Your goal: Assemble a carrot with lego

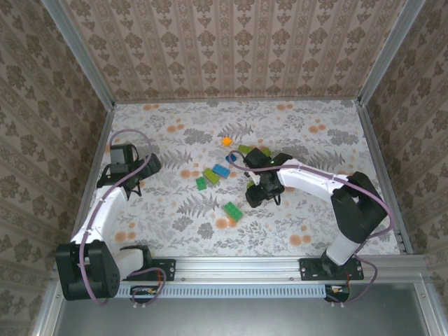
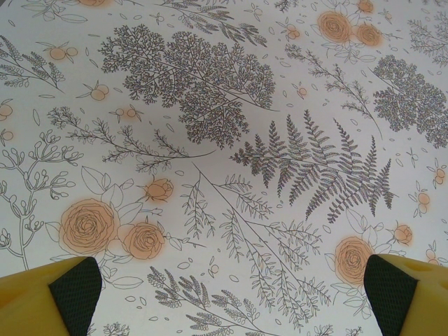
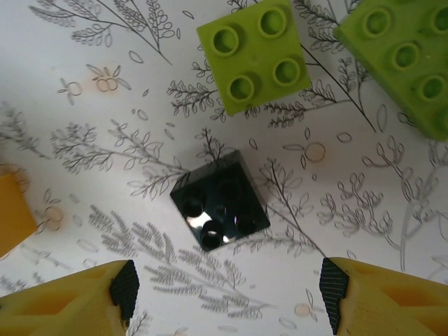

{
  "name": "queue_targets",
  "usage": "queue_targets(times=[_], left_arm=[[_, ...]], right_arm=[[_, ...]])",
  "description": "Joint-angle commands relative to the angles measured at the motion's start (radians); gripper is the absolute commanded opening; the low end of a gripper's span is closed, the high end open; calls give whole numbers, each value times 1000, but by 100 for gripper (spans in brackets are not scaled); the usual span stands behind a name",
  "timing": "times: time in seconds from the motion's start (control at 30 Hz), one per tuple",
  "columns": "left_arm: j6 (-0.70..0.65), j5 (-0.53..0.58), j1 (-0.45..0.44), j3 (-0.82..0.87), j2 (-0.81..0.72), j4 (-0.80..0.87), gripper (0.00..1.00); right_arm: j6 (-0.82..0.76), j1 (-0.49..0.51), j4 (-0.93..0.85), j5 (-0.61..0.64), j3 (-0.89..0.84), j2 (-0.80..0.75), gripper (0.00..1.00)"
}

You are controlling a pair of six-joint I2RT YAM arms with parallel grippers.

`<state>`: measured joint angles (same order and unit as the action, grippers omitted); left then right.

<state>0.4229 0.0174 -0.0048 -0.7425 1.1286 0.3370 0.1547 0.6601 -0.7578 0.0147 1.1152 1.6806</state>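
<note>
Now the right gripper [image 3: 228,290] hangs released above a black brick [image 3: 219,201] near the middle of the table [image 1: 175,224], lime bricks [image 3: 253,54] beyond. Best to square both fingers [image 3: 70,308] to its flat sides before closing.

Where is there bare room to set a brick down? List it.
Free: the table's far right corner; the left side around the left gripper, open over bare cloth; the near strip along the rail. Crowded: the centre, where the right gripper hangs open over the black brick among lime bricks.
</note>
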Motion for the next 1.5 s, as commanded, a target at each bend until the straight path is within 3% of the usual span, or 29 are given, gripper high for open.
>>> queue_targets(times=[0.0,0.2,0.87,1.2,1.47], left_arm=[[-16,-14,3,-30,-3,3,100],[-13,-19,1,-34,7,-3,100],[-18,-24,0,-35,8,-1,100],[-19,-19,-3,-35,9,-1,100],[-19,-17,-6,-37,17,-1,100]], right_arm=[[-42,-7,46,-15,-5,31,72],[-60,-13,30,-14,43,95,71],[-47,-12,44,-57,38,128,37],[58,8,-30,-69,10,-46,28],[81,109,-189,-110,86,-195,28]])
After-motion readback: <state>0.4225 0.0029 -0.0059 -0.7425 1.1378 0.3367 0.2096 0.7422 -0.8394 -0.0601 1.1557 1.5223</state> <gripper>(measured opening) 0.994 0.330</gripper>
